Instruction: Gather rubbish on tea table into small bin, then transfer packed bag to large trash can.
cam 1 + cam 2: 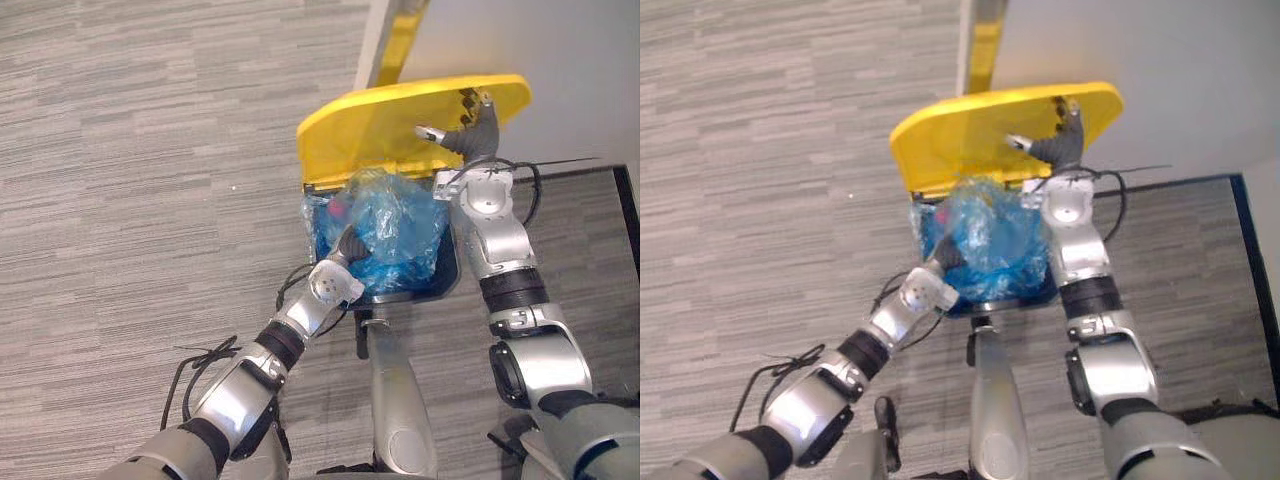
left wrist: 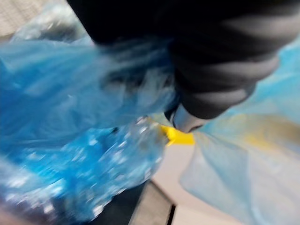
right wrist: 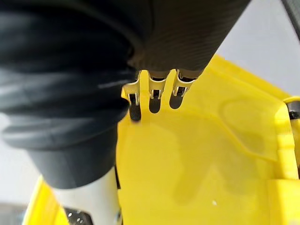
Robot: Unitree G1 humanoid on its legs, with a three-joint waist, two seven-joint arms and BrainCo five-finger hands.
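**Head views.** A dark trash can (image 1: 316, 228) stands on grey striped carpet (image 1: 150, 150) at the foot of a pale wall (image 1: 560, 50). Its yellow lid (image 1: 380, 120) is tipped up and back. The right hand (image 1: 472, 128) rests against the underside of the raised lid, thumb spread to one side. A crumpled blue plastic bag (image 1: 395, 225), bulging with its load, sits in the mouth of the can, partly above the rim. The left hand (image 1: 345, 243) reaches into the near side of the bag.

**Left wrist view.** The dark ribbed cover lies close against folds of the blue bag. The fingers are buried in the plastic, so one cannot tell whether they grip it.

**Right wrist view.** The fingers (image 3: 154, 89) extend side by side, tips touching the yellow lid; the hand is released and flat, propping the lid without grasping it.
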